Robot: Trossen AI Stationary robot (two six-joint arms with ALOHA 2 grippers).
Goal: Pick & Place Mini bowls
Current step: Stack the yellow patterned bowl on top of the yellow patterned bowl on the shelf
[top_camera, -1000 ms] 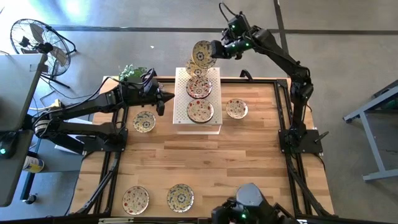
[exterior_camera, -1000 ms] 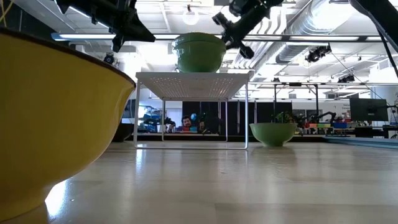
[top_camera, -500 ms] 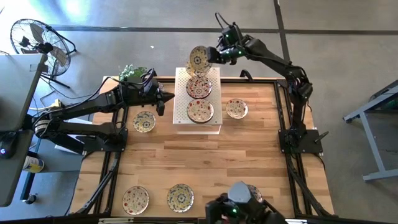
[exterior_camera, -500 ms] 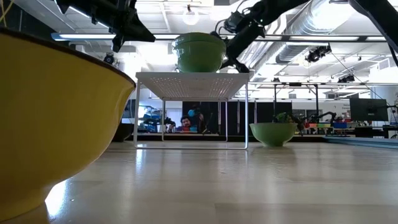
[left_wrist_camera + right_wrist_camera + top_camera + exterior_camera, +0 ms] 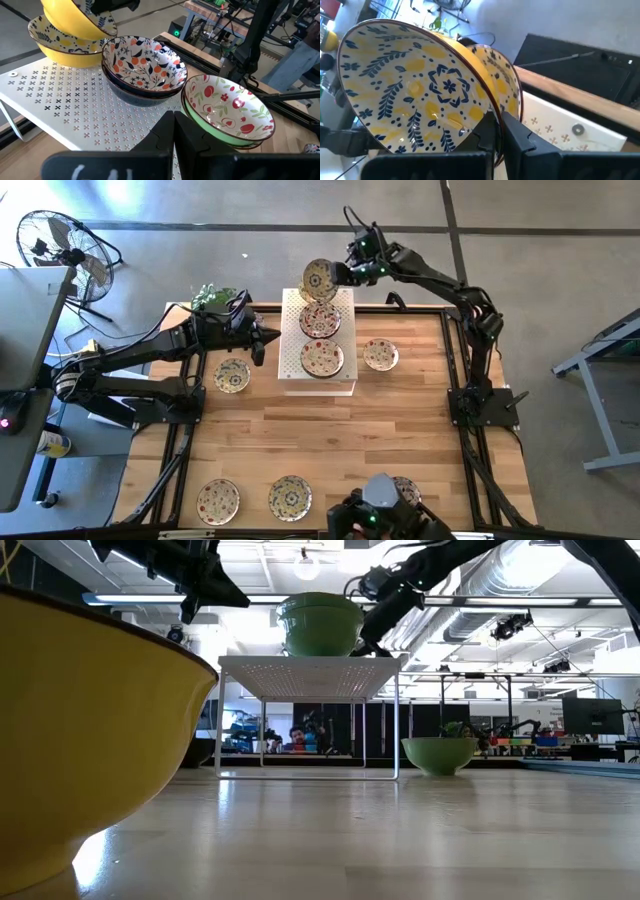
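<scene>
A white perforated rack [image 5: 318, 377] stands mid-table. On it sit a green cherry-patterned mini bowl [image 5: 227, 107], a dark orange-flowered one [image 5: 145, 62] and, at the rack's far end, a yellow one [image 5: 52, 45]. Just above that yellow bowl my right gripper [image 5: 338, 275] is shut on a second yellow bowl with blue leaves [image 5: 415, 90], tilted steeply. Whether the two yellow bowls touch I cannot tell. My left gripper [image 5: 272, 337] hangs shut and empty beside the rack's left side. My right gripper pinches the yellow bowl's rim [image 5: 489, 111], one finger inside the bowl and one outside. The fingers come slanting down from the table's far right. The bowl stands tilted on edge, its hollow turned toward the gripper, over the rack's far end.
More patterned bowls rest on the wooden table: one left of the rack [image 5: 232, 374], one right of it [image 5: 380, 354], and some along the near edge [image 5: 218, 500] [image 5: 290, 498]. The low view has a large yellow bowl [image 5: 90, 730] close at its left.
My right gripper has come down and a little toward the table's left with the yellow bowl, ending close over the yellow bowl at the rack's far end. The bowl has stayed tilted in the hold.
</scene>
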